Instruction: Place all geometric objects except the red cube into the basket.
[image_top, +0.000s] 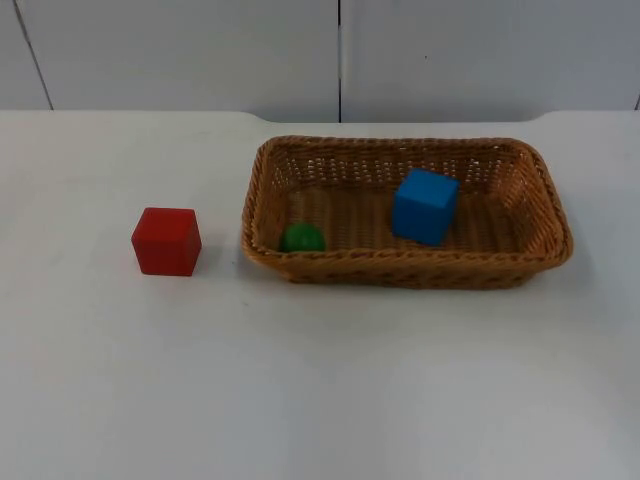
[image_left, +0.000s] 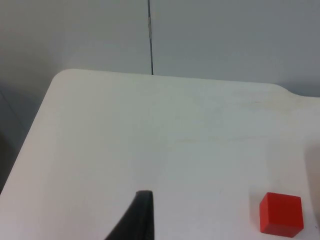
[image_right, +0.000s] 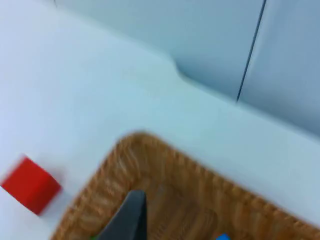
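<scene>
We see a basket (image_top: 545, 190) on the white counter (image_top: 320, 380). A blue cube (image_top: 424, 205) sits inside it, near the middle. A green ball (image_top: 301, 238) sits inside too, in the near corner on the side of the red cube. The red cube (image_top: 166, 241) stands on the counter outside the basket, a little way off from it.

Our left pincer (image_left: 140, 215) hangs away from the red cube. Our right pincer (image_right: 131, 212) hangs away from the basket. We cannot tell if either pincer is apart or together
</scene>
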